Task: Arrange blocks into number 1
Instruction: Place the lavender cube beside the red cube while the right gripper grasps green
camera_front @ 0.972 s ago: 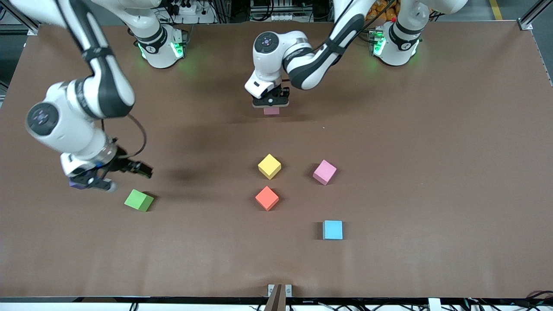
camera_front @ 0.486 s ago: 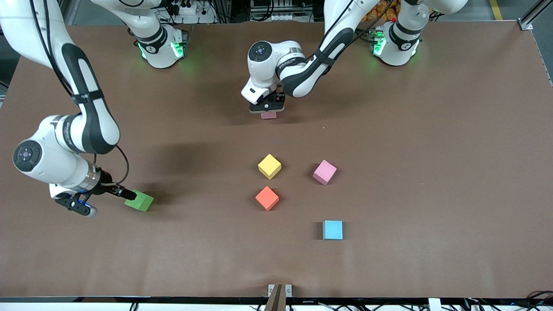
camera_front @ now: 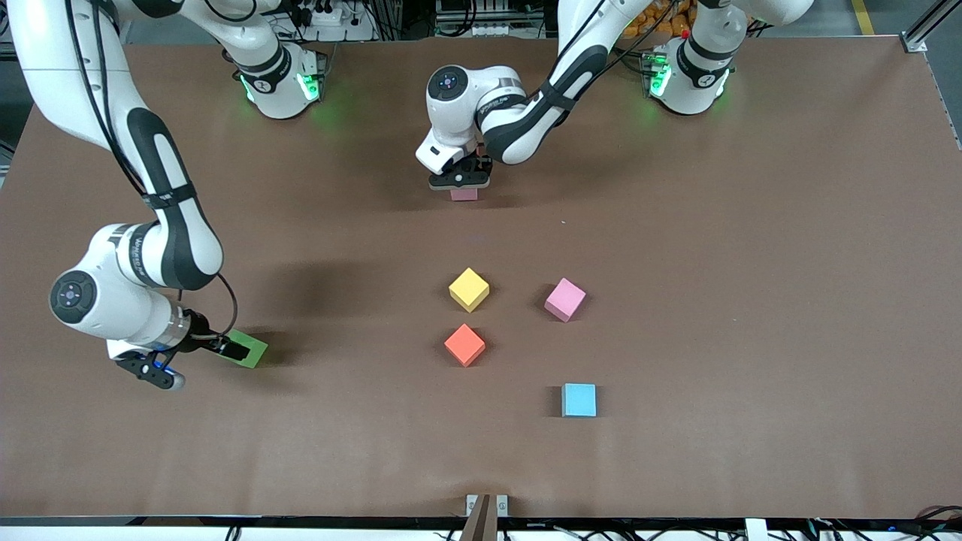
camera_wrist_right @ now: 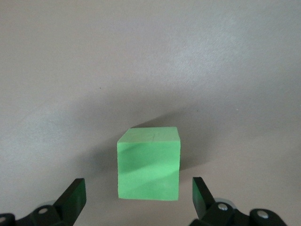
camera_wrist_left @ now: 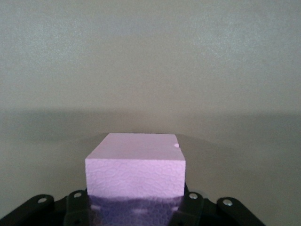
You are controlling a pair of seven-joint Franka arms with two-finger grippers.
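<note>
My left gripper [camera_front: 460, 180] is shut on a pink block [camera_front: 464, 194], held low at the middle of the table near the robots' bases. In the left wrist view this pink block [camera_wrist_left: 136, 165] sits clamped in the left gripper [camera_wrist_left: 136, 202]. My right gripper [camera_front: 225, 348] is open at the green block [camera_front: 254, 350], toward the right arm's end. In the right wrist view its fingers [camera_wrist_right: 75, 195] stand on either side of the green block [camera_wrist_right: 148, 162] without touching it. On the table lie a yellow block [camera_front: 469, 289], a red block [camera_front: 464, 345] nearer the camera, and a second pink block [camera_front: 565, 299].
A light blue cube [camera_front: 579, 400] lies nearer the camera than the second pink block. A small fixture [camera_front: 487, 511] sits at the table's front edge. Brown table surface [camera_front: 751, 300] stretches bare toward the left arm's end.
The right arm has come down and moved its open gripper up to the green block. The left gripper has shifted slightly with the pink block still in it.
</note>
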